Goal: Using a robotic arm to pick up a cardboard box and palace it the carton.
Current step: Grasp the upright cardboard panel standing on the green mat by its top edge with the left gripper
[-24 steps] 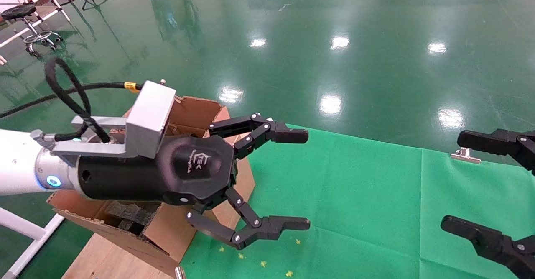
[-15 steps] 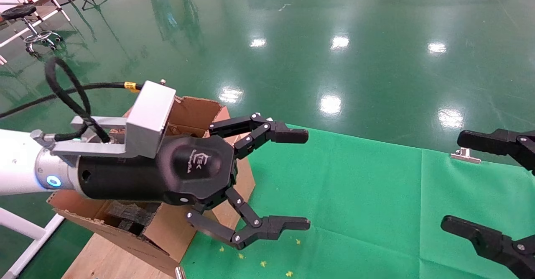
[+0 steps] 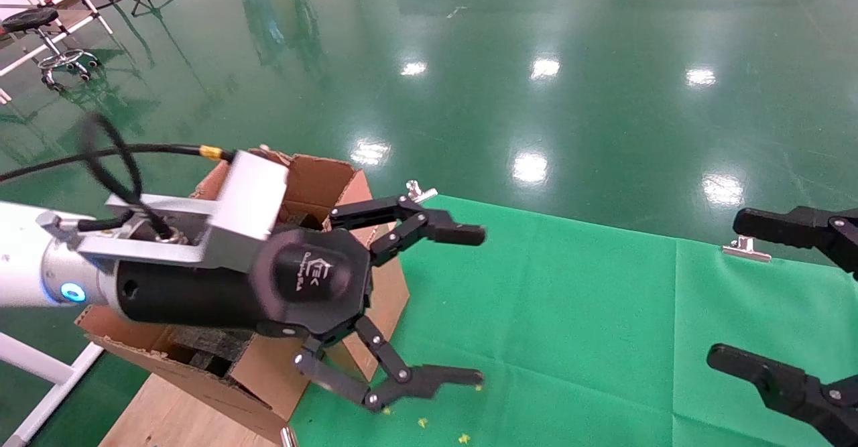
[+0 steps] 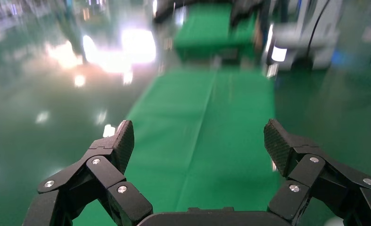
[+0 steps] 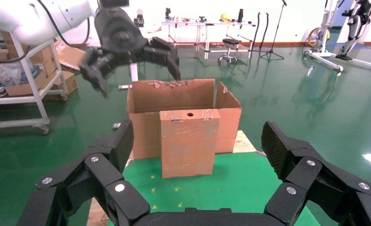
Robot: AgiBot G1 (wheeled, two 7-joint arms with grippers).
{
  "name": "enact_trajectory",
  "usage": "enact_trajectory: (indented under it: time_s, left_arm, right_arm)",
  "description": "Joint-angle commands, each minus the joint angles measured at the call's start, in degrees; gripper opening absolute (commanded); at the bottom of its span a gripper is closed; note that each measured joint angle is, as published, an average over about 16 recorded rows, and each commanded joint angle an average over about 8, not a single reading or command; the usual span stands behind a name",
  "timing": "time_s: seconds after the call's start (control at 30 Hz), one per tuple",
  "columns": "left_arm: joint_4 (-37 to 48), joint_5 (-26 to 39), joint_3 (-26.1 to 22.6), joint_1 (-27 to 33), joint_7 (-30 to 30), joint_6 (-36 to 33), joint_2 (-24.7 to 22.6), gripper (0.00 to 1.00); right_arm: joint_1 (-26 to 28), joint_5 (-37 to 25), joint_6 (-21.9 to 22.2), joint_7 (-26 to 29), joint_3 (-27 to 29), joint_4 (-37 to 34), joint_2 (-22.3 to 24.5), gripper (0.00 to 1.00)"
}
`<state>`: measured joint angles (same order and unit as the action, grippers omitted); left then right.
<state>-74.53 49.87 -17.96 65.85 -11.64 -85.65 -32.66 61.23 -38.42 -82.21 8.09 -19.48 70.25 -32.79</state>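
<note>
The reddish-brown cardboard box [image 5: 189,141] stands upright on the green cloth, against the front of the big brown carton [image 5: 174,96]. In the head view the box [image 3: 392,293] is partly hidden behind my left gripper [image 3: 469,305]. The carton [image 3: 315,172] has black foam [image 3: 201,346] inside. My left gripper is open and empty, held above the box and the carton's near edge; it also shows in the right wrist view [image 5: 136,70] and in its own view [image 4: 198,139]. My right gripper [image 3: 732,291] is open and empty at the right edge, facing the box [image 5: 198,139].
Green cloth [image 3: 570,340] covers the table, with a metal clip [image 3: 746,248] at its far edge and small yellow marks [image 3: 422,423] near the box. The carton sits on a wooden board [image 3: 174,413]. A stool [image 3: 40,25] and stands are on the floor far left.
My left gripper has dropped a little and shifted slightly left, staying open. The right gripper, box and carton have not moved.
</note>
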Motion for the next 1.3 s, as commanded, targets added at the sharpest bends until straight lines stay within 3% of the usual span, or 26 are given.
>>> enact_trajectory:
  time_s: [0.03,0.37,0.5,0.67,0.9,1.1,1.3]
  left_arm:
    - [-0.56,3.31,-0.83,1.81,-0.35,-0.15,1.04,1.00]
    - [1.03,8.82,-2.31,4.84,-3.06,2.18,1.97,1.00]
    - [0.46,14.28,-3.50,6.50,-6.57,4.56,3.27,1.00]
    - [-1.81,27.44,-7.19,11.86,-17.99,7.56,4.04,1.00]
    - [-2.64,42.89,-12.28,19.51,-36.73,6.50,1.20,1.00]
    - [-2.76,49.85,-14.60,22.47,-50.18,5.15,-1.69,1.00]
    - [-2.78,53.15,-16.46,22.84,-57.04,4.22,-4.63,1.00]
  right_arm:
    - [0.00,0.00,0.00,0.00,0.00,0.00,0.00,0.00]
    - [0.00,-0.01,0.02,0.00,0.00,-0.02,0.01,0.00]
    - [0.00,-0.01,0.03,0.00,0.01,-0.02,0.01,0.00]
    - [0.00,-0.01,0.03,0.00,0.01,-0.02,0.01,0.00]
    - [0.00,-0.01,0.03,0.00,0.01,-0.02,0.01,0.00]
    - [0.00,-0.01,0.03,0.00,0.01,-0.02,0.01,0.00]
    - [0.00,-0.01,0.03,0.00,0.00,-0.02,0.01,0.00]
